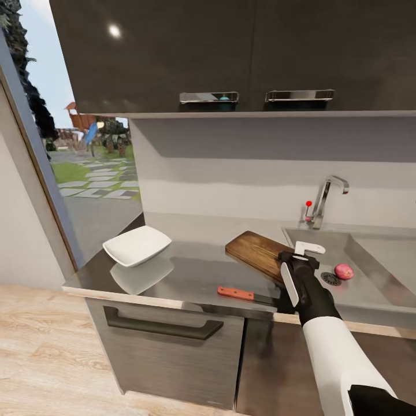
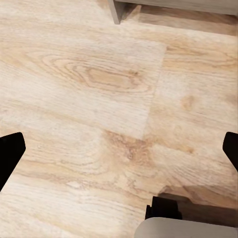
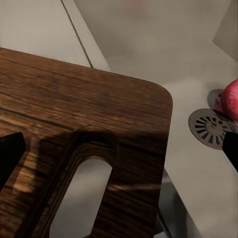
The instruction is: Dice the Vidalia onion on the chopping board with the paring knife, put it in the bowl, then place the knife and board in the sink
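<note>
**Right gripper hangs over the board's handle end, onion waiting in the sink**

Head view: the right gripper (image 1: 306, 254) is up over the near-sink end of the chopping board (image 1: 257, 251), which lies on the desk (image 1: 190, 271) with one end reaching the sink (image 1: 375, 260). How wide the jaws stand is hard to judge from here. The paring knife (image 1: 240, 294) lies flat near the desk's front edge, just in front of the board. The white bowl (image 1: 137, 245) sits well off towards the window end. In the basin, the reddish onion (image 1: 344, 271) rests right beside the round drain (image 1: 330, 278). The tap (image 1: 326, 199) stands behind.

Left wrist view: the left gripper (image 2: 119, 148) is pointed at the wooden floor (image 2: 99, 89), fingertips spread wide at either edge, nothing between them.

Right wrist view: dark fingertips far apart, the gripper gaping and holding nothing. Below it, the board's slot handle hole (image 3: 87, 196), and beyond the board's rounded corner, the drain and a sliver of onion in the basin.
</note>
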You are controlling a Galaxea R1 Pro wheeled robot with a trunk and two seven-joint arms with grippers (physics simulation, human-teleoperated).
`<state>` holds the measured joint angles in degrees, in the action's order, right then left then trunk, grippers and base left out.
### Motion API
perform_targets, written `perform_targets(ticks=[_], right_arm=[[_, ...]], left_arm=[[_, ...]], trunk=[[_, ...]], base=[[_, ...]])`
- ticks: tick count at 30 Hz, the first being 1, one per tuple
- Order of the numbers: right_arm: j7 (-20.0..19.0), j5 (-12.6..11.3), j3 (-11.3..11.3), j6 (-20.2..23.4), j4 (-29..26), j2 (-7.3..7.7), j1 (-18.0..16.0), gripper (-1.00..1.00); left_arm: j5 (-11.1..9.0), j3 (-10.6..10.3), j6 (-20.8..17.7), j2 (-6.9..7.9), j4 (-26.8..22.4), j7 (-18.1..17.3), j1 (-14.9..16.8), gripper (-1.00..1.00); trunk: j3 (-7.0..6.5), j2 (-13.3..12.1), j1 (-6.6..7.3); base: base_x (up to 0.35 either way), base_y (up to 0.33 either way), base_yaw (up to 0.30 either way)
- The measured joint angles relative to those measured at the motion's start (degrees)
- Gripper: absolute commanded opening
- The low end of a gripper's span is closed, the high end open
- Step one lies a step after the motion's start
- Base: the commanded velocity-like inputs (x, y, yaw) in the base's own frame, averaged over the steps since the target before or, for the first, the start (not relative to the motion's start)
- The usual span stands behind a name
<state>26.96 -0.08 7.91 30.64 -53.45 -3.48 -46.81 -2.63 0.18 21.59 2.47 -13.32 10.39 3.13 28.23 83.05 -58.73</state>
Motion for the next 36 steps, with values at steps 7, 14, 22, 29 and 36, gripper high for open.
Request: perform_targets(ticks=[7, 14, 22, 29, 36], right_arm=[[0.0, 0.0, 0.0, 0.0, 0.0, 0.0, 0.1, 1.0], [0.0, -0.1, -0.1, 0.0, 0.0, -0.06, 0.1, 1.0], [-0.1, -0.2, -0.2, 0.0, 2.0, -0.22, 0.1, 1.0], [-0.1, -0.2, -0.2, 0.0, 2.4, -0.19, 0.1, 1.0], [-0.1, 0.2, -0.2, -0.1, 2.4, -0.27, 0.0, 1.0]], left_arm=[[0.0, 0.0, 0.0, -0.01, 0.0, 0.0, 0.0, 1.0], [0.0, 0.0, 0.0, -0.01, 0.0, 0.0, 0.0, 1.0], [0.0, 0.0, 0.0, -0.01, 0.0, 0.0, 0.0, 1.0], [0.0, 0.0, 0.0, -0.01, 0.0, 0.0, 0.0, 1.0], [0.0, 0.0, 0.0, -0.01, 0.0, 0.0, 0.0, 1.0]], trunk=[[0.0, 0.0, 0.0], [0.0, 0.0, 0.0], [0.1, 0.0, 0.0], [0.57, 0.0, 0.0], [0.79, 0.0, 0.01]], base=[[-0.077, -0.087, 0.0], [-0.009, -0.011, 0.0], [0.0, 0.0, 0.0], [0.0, 0.0, 0.0], [0.0, 0.0, 0.0]])
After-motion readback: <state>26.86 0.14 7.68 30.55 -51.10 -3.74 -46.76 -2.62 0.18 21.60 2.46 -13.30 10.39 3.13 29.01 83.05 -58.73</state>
